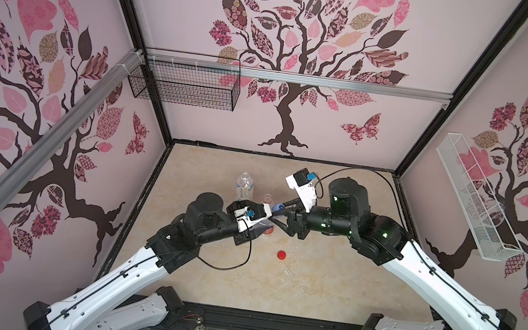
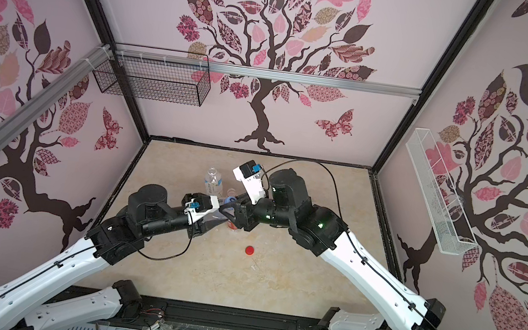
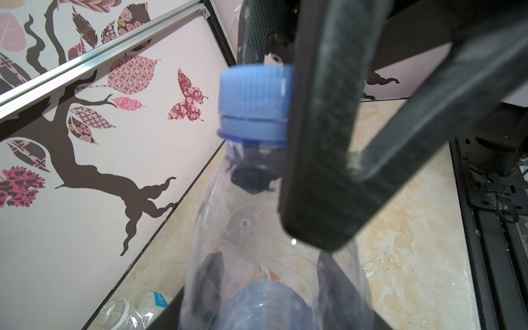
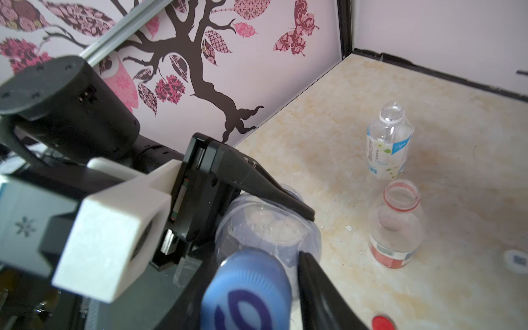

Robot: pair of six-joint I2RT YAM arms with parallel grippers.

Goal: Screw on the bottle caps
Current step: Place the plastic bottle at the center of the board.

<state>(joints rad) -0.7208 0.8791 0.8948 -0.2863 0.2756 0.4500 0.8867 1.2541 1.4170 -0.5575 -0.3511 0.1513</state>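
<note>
My left gripper point(image 3: 275, 277) is shut on the body of the squat bluish bottle point(image 3: 257, 228), holding it tilted off the table. The blue cap point(image 3: 254, 100) sits on its neck, and my right gripper point(image 4: 257, 263) is closed around that cap point(image 4: 248, 291). In both top views the two grippers meet at mid-table round the blue cap point(image 1: 279, 206) point(image 2: 231, 200). The red-labelled bottle point(image 4: 395, 228) and the taller white-green labelled bottle point(image 4: 387, 145) stand uncapped behind. A red cap point(image 1: 281, 254) lies on the table nearer the front. A white cap point(image 4: 517, 260) lies beside the red-labelled bottle.
A black wire basket point(image 1: 186, 83) hangs on the back wall at the left. A white wire basket point(image 1: 473, 200) hangs on the right wall. The left arm's cable point(image 1: 233, 264) loops over the table near the red cap. Walls enclose three sides.
</note>
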